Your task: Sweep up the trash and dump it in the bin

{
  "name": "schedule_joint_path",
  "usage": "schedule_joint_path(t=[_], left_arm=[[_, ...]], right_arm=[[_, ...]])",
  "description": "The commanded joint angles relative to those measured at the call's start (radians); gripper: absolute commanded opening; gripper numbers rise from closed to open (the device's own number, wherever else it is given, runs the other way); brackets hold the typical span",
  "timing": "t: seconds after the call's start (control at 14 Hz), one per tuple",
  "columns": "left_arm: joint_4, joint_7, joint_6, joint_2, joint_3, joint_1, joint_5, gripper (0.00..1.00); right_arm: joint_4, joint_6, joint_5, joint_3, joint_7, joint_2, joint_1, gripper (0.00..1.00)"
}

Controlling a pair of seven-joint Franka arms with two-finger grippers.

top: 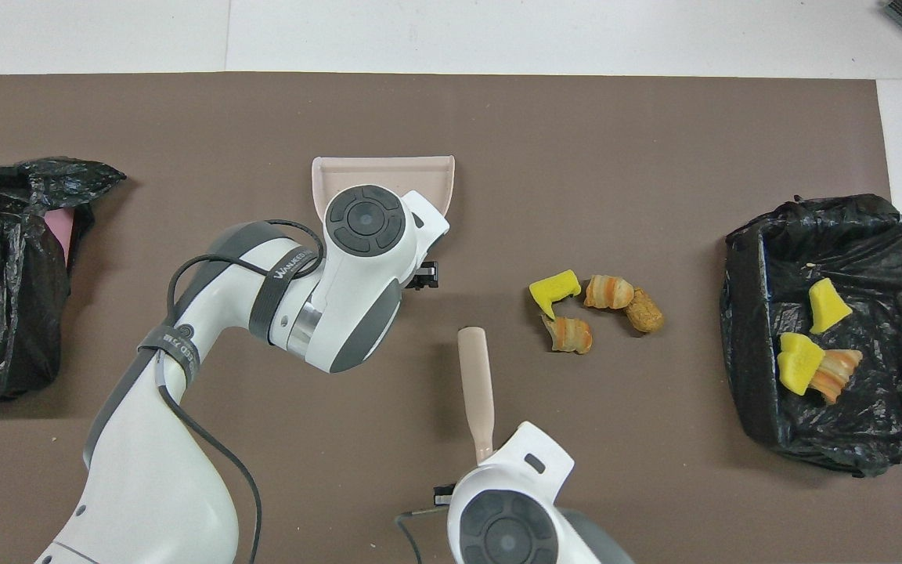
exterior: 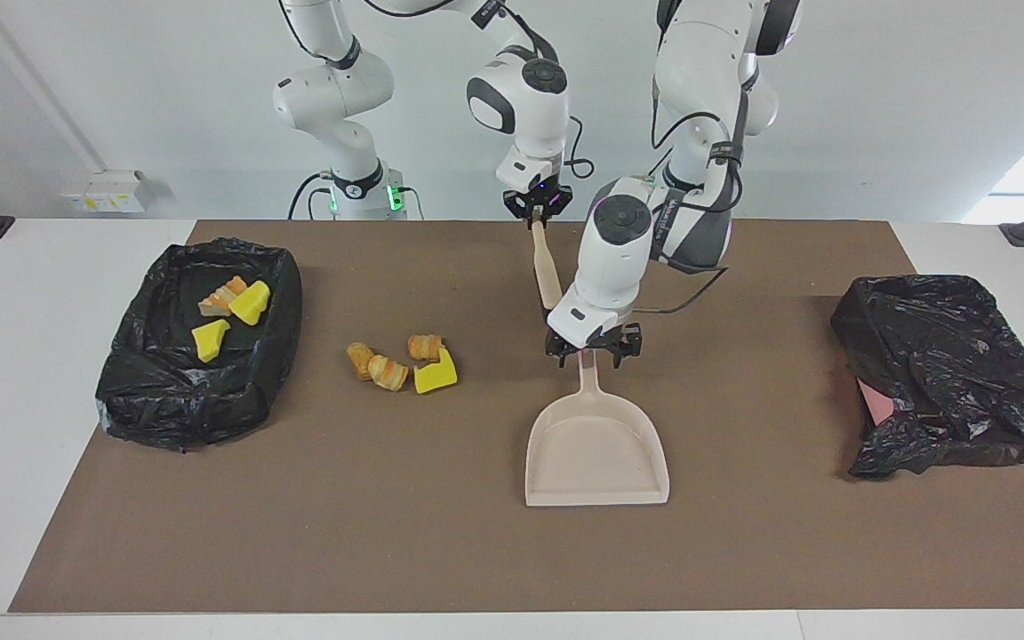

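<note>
The beige dustpan lies flat on the brown mat, its mouth turned away from the robots. My left gripper is open over its handle. My right gripper is shut on a beige brush handle and holds it tilted in the air beside the left hand; no bristles show. Several trash pieces lie loose on the mat: a yellow wedge and two striped bread chunks and a plain brown nugget. They lie between the dustpan and the black-lined bin. The bin holds two yellow wedges and one bread chunk.
A crumpled black bag over something pink lies at the left arm's end of the mat. The bin stands at the right arm's end. In the overhead view the left arm covers most of the dustpan.
</note>
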Motion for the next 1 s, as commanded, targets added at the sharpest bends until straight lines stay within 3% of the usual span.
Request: schedule_joint_path(t=[0.0,0.21,0.43,0.72,0.93], left_arm=[[0.020,-0.009,-0.047,0.000,0.019,-0.018,0.023,0.03],[0.034,0.003,-0.069,-0.001,0.017,-0.002,0.027,0.00],[0.098,0.093,-0.174,-0.003,0.016,0.039,0.029,0.00],[0.175,0.272,-0.297,-0.009,0.017,0.079,0.024,0.00],[0.197,0.407,-0.311,-0.012,0.022,0.098,0.026,0.00]], right_arm=[[-0.020,-0.032,-0.017,0.000,-0.078,-0.028,-0.132,0.00],[-0.019,-0.051,-0.137,0.001,-0.120,-0.024,-0.249,0.00],[-0.019,-0.106,-0.309,0.003,-0.179,-0.022,-0.318,0.00],[-0.040,-0.155,-0.328,0.003,-0.403,-0.019,-0.449,0.00],[-0.074,-0.118,-0.328,0.003,-0.509,-0.020,-0.536,0.00]])
